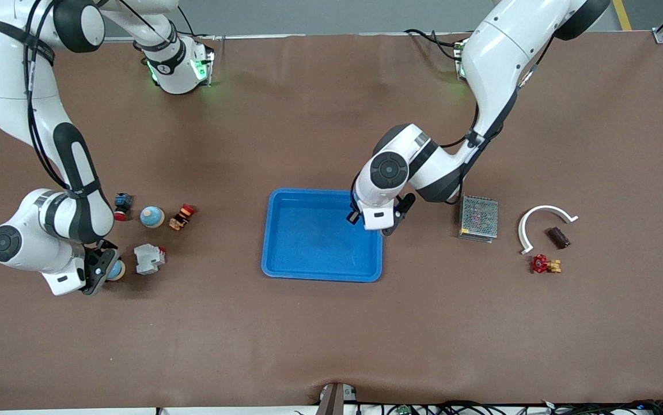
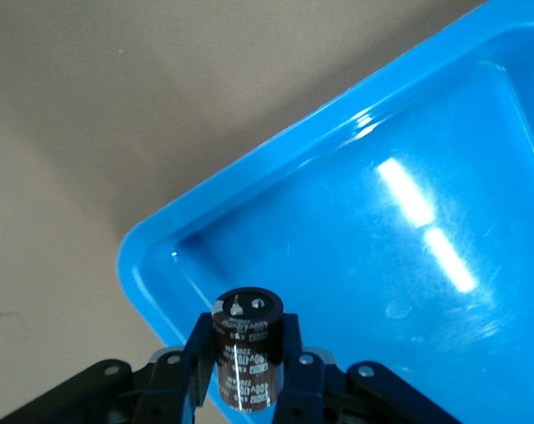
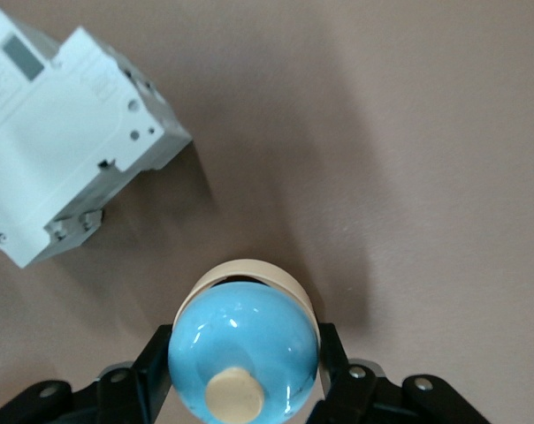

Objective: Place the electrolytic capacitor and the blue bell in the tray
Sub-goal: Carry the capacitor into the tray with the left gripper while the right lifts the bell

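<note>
The bright-blue tray (image 1: pixel 285 266) lies mid-table. My left gripper (image 1: pixel 386 227) hangs over the tray's rim (image 2: pixel 249 168) at the left arm's end, near a corner. It is shut on the dark brown electrolytic capacitor (image 2: pixel 247 362), which stands upright between the fingers of the left gripper (image 2: pixel 246 329). Near the right arm's end, my right gripper (image 1: pixel 106 272) is down at the table. The right gripper (image 3: pixel 244 346) is shut on a blue bell (image 3: pixel 249 322) with a cream base and knob (image 1: pixel 117 270). A second blue bell (image 1: pixel 152 217) sits free on the table, farther from the front camera.
A white circuit breaker (image 1: pixel 149 259) lies right beside the held bell. A red-and-black button (image 1: pixel 122 205) and an orange-red switch (image 1: pixel 182 217) flank the free bell. Toward the left arm's end are a grey mesh box (image 1: pixel 478 218), a white arc (image 1: pixel 544 222), a dark block (image 1: pixel 558 237) and a red valve (image 1: pixel 544 264).
</note>
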### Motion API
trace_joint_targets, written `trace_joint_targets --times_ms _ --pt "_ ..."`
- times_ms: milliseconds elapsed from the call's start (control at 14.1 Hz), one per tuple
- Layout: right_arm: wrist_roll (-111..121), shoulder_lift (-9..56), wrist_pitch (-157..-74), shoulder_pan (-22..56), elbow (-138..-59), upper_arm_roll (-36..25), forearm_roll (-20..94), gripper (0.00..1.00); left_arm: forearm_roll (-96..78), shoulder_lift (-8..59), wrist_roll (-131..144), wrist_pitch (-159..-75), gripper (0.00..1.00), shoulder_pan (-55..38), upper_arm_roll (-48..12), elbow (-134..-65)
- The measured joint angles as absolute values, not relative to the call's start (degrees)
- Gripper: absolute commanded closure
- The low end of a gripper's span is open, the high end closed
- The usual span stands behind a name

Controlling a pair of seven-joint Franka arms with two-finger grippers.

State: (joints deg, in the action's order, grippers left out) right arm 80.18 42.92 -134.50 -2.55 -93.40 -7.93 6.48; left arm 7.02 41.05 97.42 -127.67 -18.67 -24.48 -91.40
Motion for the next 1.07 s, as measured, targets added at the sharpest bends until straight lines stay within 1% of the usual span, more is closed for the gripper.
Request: trace_joint_targets --times_ms 142,426,497,568,639,711,924,1066 --pt "79.6 42.3 -130.1 -2.3 -90.7 -7.9 6.7 0.64 7.0 42.3 98.4 -129.3 1.00 -18.7 -24.4 -91.3" --pt "71.2 39.4 -115.4 -1.6 -82.5 -7.7 7.3 0.64 7.1 44.8 100.3 -133.1 1.00 -19.0 -23.1 -91.3" --pt "67.7 38.2 -112.5 -0.7 -81.3 -7.6 7.4 0.64 7.1 45.2 100.3 -133.3 0.89 -19.3 -22.4 -91.2" --pt "63.2 36.8 -110.0 0.5 -80.5 -7.5 7.5 0.64 7.1 45.3 100.4 -133.5 0.55 -19.7 -21.6 -91.1" --pt "58.1 35.3 -107.9 1.9 -80.1 -7.5 7.5 0.64 7.1 45.3 100.4 -133.5 0.06 -19.8 -21.1 -91.1" --pt "52.8 33.6 -106.0 3.6 -80.0 -7.4 7.6 0.64 7.2 45.3 100.4 -133.5 0.00 -19.9 -21.0 -91.0" --pt "36.0 29.5 -101.4 9.4 -79.9 -7.2 7.6 0.64 8.1 45.3 99.8 -133.5 0.00 -19.9 -20.9 -90.3" --pt "24.2 27.7 -99.6 14.0 -80.0 -7.1 7.7 0.64 8.3 45.2 99.2 -133.4 0.00 -19.8 -20.7 -88.3"
